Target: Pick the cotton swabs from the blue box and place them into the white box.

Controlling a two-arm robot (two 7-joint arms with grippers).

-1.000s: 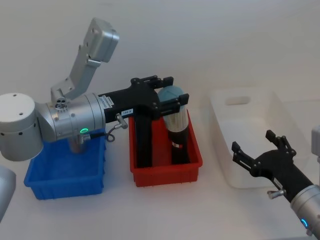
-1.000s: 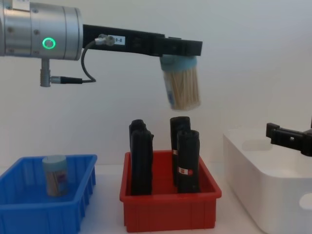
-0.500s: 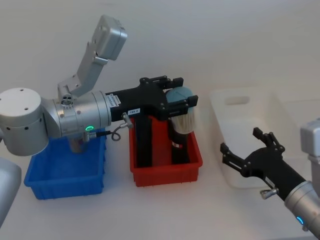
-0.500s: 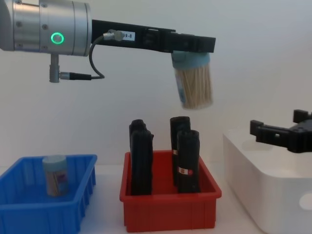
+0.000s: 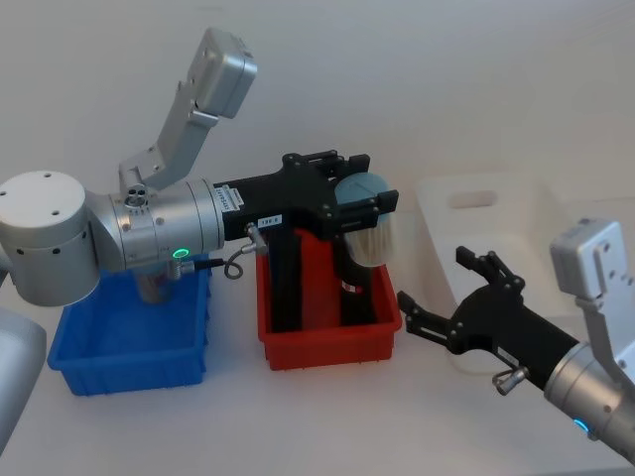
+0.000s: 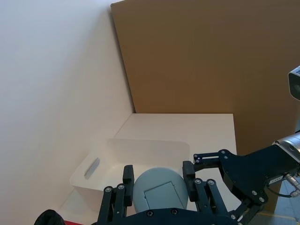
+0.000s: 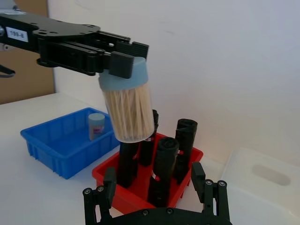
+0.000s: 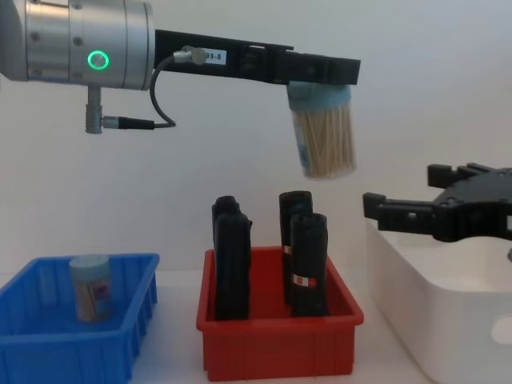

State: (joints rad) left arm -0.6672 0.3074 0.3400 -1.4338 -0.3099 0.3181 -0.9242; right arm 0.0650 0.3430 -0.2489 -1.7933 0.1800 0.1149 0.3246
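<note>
**Swab jar hangs high over the red bin, bound for the white box**

The left gripper [image 8: 320,76] clamps a jar of cotton swabs [image 8: 324,142] by its pale blue lid [image 7: 124,75]. It holds the jar well above the red bin [image 8: 280,354], high enough, it seems, to clear the black cylinders [image 8: 308,268] standing there. The jar hangs lid up, its long axis near vertical, the base tipped slightly toward the white box [image 8: 424,316]. The right gripper [image 5: 435,280] hovers with fingers spread wide at the near-left corner of that box, apart from the jar. It looks poised to take a hand-over, though it may only be standing by. A second jar [image 8: 90,286] stands upright in the blue box [image 8: 80,354].
</note>
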